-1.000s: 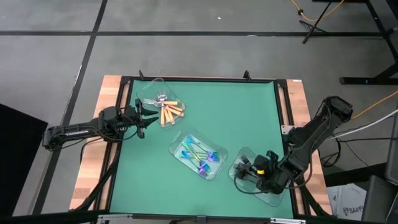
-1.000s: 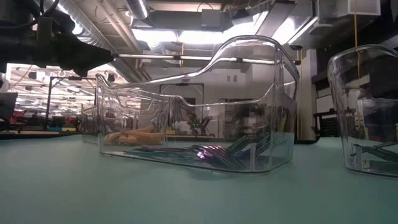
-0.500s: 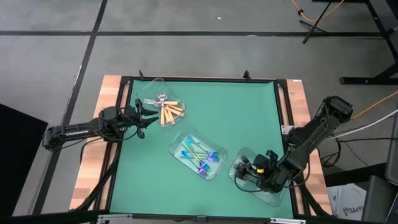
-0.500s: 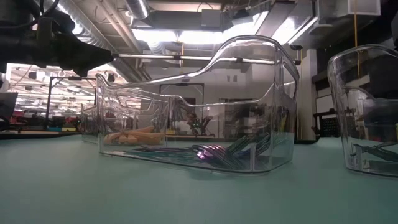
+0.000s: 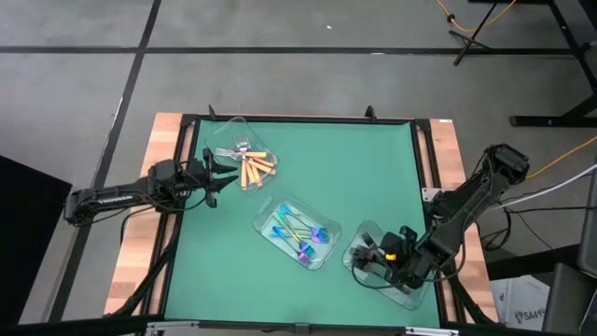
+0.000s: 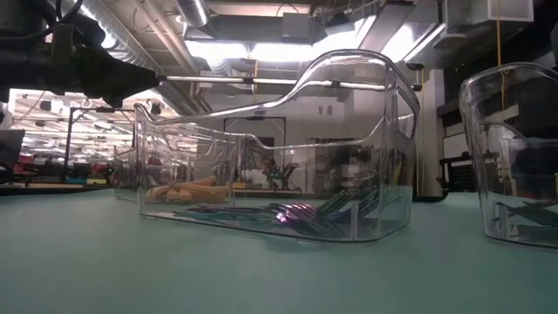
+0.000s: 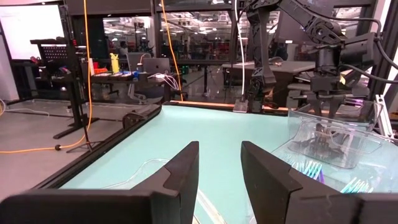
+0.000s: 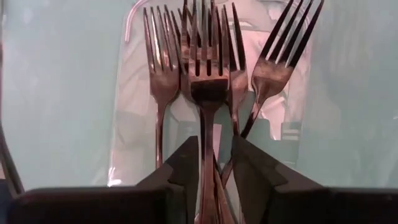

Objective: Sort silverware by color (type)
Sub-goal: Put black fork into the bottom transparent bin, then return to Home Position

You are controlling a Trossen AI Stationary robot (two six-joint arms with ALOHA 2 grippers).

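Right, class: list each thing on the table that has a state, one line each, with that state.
Orange-handled forks: lying in the far-left clear tray.
Iridescent forks: lying in the middle clear tray.
Dark forks: lying in the near-right clear tray.
Left hand: open, empty, beside the orange-handled forks' tray.
Right hand: over the dark forks, one handle between its fingers; grip unclear.

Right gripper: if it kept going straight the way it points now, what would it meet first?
The dark forks lying in the clear tray. The right gripper has one handle between its slightly parted fingers, so contact looks immediate, though depth is hard to judge.
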